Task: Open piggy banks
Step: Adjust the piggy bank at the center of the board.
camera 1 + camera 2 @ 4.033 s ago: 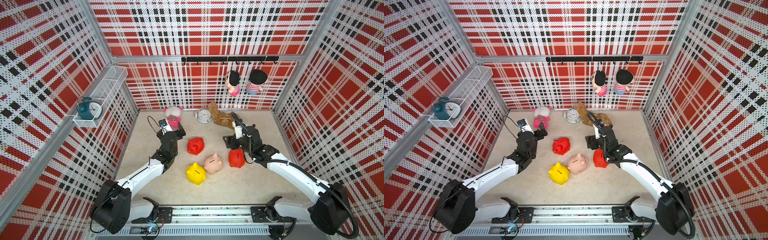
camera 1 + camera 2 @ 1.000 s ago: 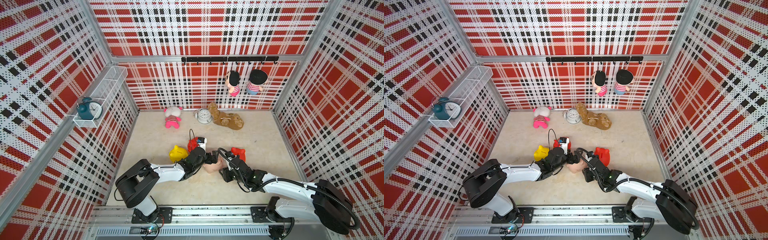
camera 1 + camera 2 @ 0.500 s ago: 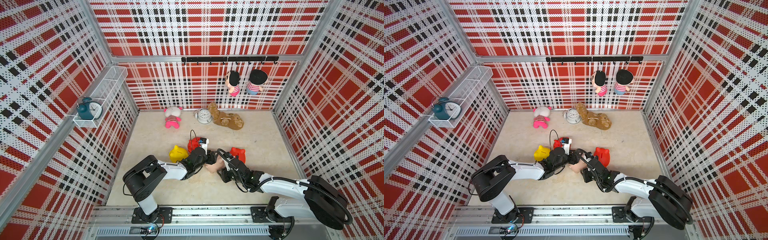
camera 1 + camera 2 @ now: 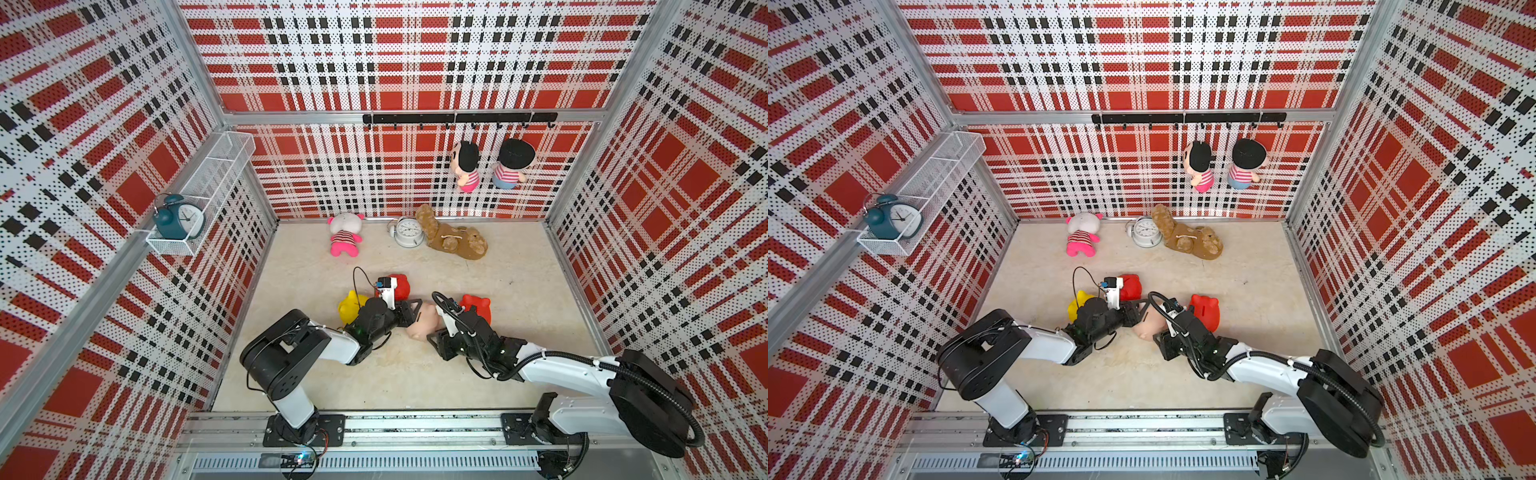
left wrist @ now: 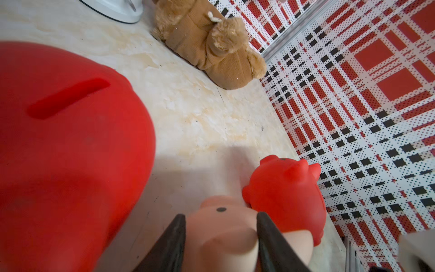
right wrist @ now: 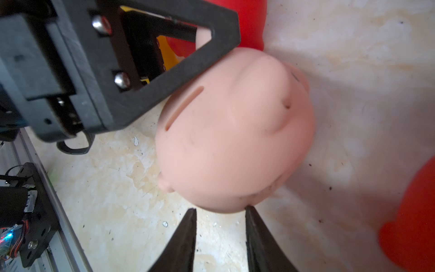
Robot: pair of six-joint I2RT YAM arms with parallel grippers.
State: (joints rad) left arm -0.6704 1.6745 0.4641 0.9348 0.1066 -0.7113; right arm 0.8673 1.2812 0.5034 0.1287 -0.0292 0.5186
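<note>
left gripper [image 5: 221, 216] clamping across the pale pink piggy bank [image 6: 235, 141] | right gripper [image 6: 220, 209] hanging part open, tips at the pig's edge, gripping nothing | pig lying near the tabletop [image 4: 519, 291] middle, just beside a red piggy bank [image 5: 282, 188] | step: likely bracing the pig for unplugging | next: right gripper needing to find the belly plug, hidden here

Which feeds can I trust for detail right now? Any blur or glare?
Left wrist view: near red piggy bank blurred, brown plush dog sharp. Right wrist view: pale pink piggy bank crisp, floor beside it bright, slightly washed. Both top views: sharp, evenly lit, no glare.
</note>
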